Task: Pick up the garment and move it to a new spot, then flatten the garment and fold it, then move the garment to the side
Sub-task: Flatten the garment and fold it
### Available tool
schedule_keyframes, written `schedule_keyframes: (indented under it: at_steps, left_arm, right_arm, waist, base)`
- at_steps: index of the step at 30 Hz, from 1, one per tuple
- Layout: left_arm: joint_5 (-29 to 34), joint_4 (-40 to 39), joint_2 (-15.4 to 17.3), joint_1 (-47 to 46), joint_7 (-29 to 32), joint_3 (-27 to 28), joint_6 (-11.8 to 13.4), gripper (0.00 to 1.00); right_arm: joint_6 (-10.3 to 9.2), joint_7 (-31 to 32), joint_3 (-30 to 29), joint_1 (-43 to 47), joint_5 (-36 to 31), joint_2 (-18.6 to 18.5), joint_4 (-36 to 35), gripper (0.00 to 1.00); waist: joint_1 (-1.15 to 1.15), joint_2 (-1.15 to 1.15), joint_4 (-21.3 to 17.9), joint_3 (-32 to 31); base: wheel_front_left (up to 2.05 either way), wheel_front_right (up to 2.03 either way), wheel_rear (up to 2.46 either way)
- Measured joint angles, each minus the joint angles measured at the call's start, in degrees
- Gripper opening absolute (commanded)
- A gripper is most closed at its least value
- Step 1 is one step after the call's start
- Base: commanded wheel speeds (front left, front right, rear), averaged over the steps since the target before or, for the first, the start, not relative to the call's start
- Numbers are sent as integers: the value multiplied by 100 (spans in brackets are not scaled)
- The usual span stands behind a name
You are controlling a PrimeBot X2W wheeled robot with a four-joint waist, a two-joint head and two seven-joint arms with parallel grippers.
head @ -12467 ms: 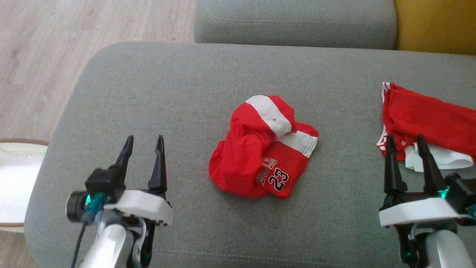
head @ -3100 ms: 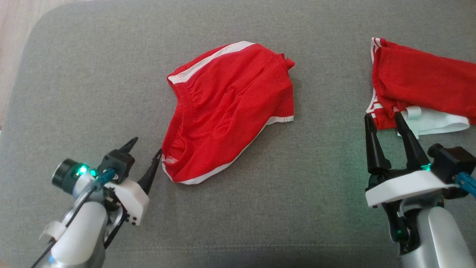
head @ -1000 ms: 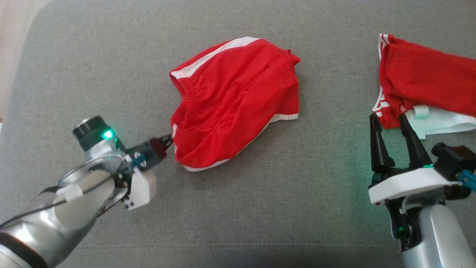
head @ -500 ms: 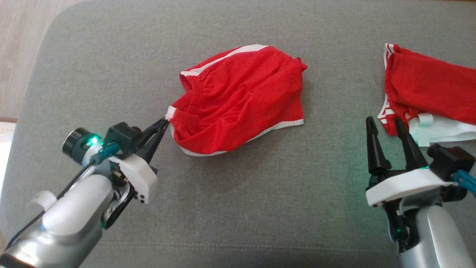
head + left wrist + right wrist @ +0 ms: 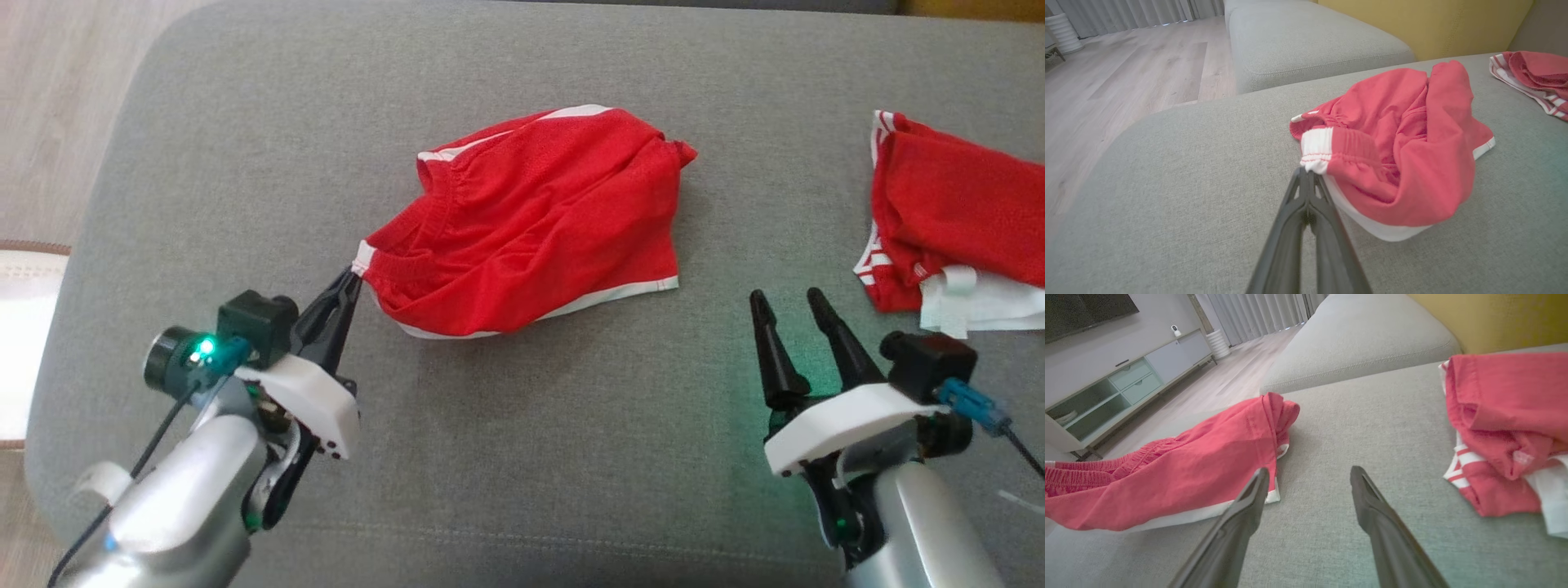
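Observation:
The garment (image 5: 539,220) is a pair of red shorts with white trim, lying crumpled in the middle of the grey sofa seat (image 5: 522,457). My left gripper (image 5: 353,276) is shut on the white end of its waistband (image 5: 1315,151), at the garment's left corner, which it holds a little off the seat. In the left wrist view the fingers (image 5: 1298,220) are pressed together under the waistband. My right gripper (image 5: 785,300) stands open at the lower right, apart from the garment (image 5: 1180,469). Its left fingertip (image 5: 1259,477) points near the white hem corner.
A second pile of red and white clothes (image 5: 955,220) lies at the seat's right edge, close to my right gripper. Another grey cushion (image 5: 1310,36) sits behind. Wooden floor (image 5: 57,106) lies beyond the seat's left edge, with a pale round object (image 5: 24,327) on it.
The left gripper has closed on the waistband corner and drawn it left and toward me, stretching the garment. The right gripper has shifted left. The head camera has also moved.

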Motion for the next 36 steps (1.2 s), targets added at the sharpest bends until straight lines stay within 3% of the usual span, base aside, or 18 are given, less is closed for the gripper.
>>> schedule_keyframes:
  at_steps: [10, 11, 12, 19, 29, 32, 36]
  left_arm:
    - [-108, 703, -255, 250, 158, 51, 198, 0]
    - [-132, 771, -269, 275, 171, 43, 198, 31]
    - [-154, 803, -286, 304, 169, 55, 200, 97]
    - [-191, 814, -350, 338, 48, 210, 232, 100]
    - [-185, -212, -299, 1063, -4, 1134, 405, 100]
    - [-141, -187, -300, 1290, -4, 1112, 333, 100]
    - [-105, 82, -299, 1206, 76, 970, 52, 100]
  right_arm:
    - [0, -9, 7, -228, 0, -1, 229, 100]
    - [0, -10, 7, -227, 0, -1, 254, 100]
    - [0, -16, 8, -226, 1, -1, 270, 100]
    - [0, -62, 4, -210, 32, -1, 319, 100]
    - [0, -118, -68, 64, 152, 0, 304, 100]
    - [0, -116, -69, 77, 152, 0, 250, 100]
    - [0, -116, -69, 63, 152, 0, 167, 100]
  waist:
    - [0, 0, 63, -63]
    - [0, 0, 63, -76]
    - [0, 0, 63, -90]
    - [0, 0, 66, -214]
    - [0, 0, 112, -437]
    - [0, 0, 89, -402]
    - [0, 0, 45, -290]
  base:
    - [0, 0, 0]
    - [0, 0, 0]
    - [0, 0, 0]
    - [0, 0, 0]
    - [0, 0, 0]
    - [0, 0, 0]
    - [0, 0, 0]
